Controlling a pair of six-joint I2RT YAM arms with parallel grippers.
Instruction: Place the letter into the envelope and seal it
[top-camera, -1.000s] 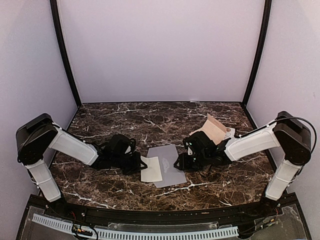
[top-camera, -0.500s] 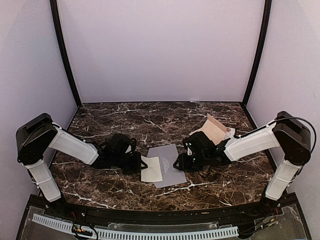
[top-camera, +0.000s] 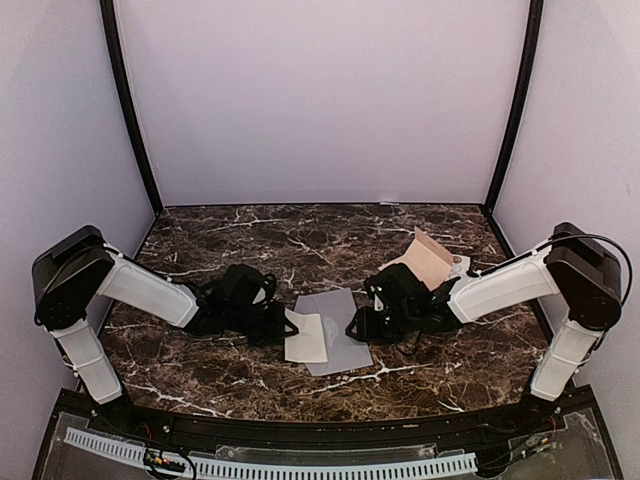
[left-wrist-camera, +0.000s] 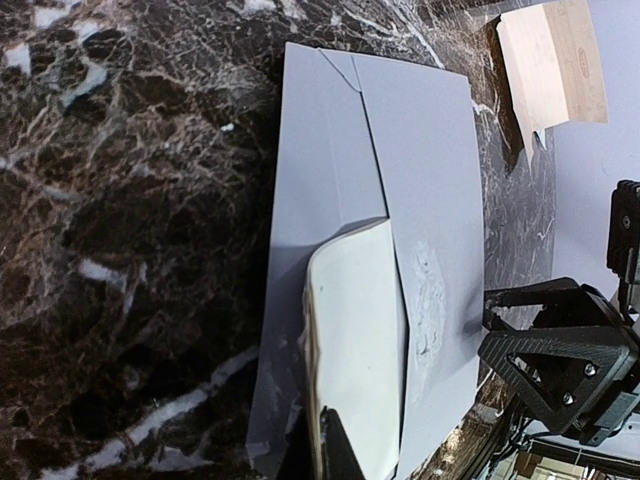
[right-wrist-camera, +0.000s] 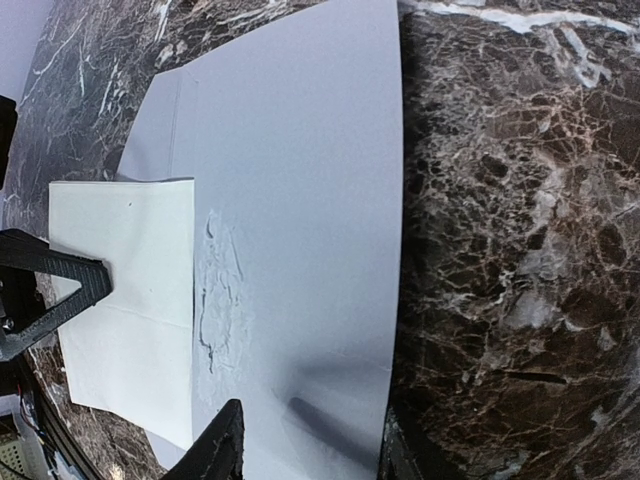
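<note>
The grey-lavender envelope (top-camera: 338, 332) (left-wrist-camera: 420, 170) (right-wrist-camera: 300, 180) lies flat on the marble table. A white folded letter (top-camera: 306, 338) (left-wrist-camera: 358, 345) (right-wrist-camera: 125, 290) rests on its left part, and the letter's inner edge meets the envelope's wrinkled opening. My left gripper (top-camera: 284, 325) (left-wrist-camera: 335, 455) is shut on the letter's outer edge. My right gripper (top-camera: 357, 326) (right-wrist-camera: 308, 455) stands low over the envelope's right edge. Its jaws are apart with flat envelope paper between them, one finger over the paper and one at its edge.
A tan card (top-camera: 430, 257) (left-wrist-camera: 555, 60) lies tilted at the back right, behind the right arm. The dark marble table (top-camera: 300, 240) ends at black corner posts and pale walls.
The left gripper has nudged the letter slightly right, toward the envelope's opening. The right arm has barely moved.
</note>
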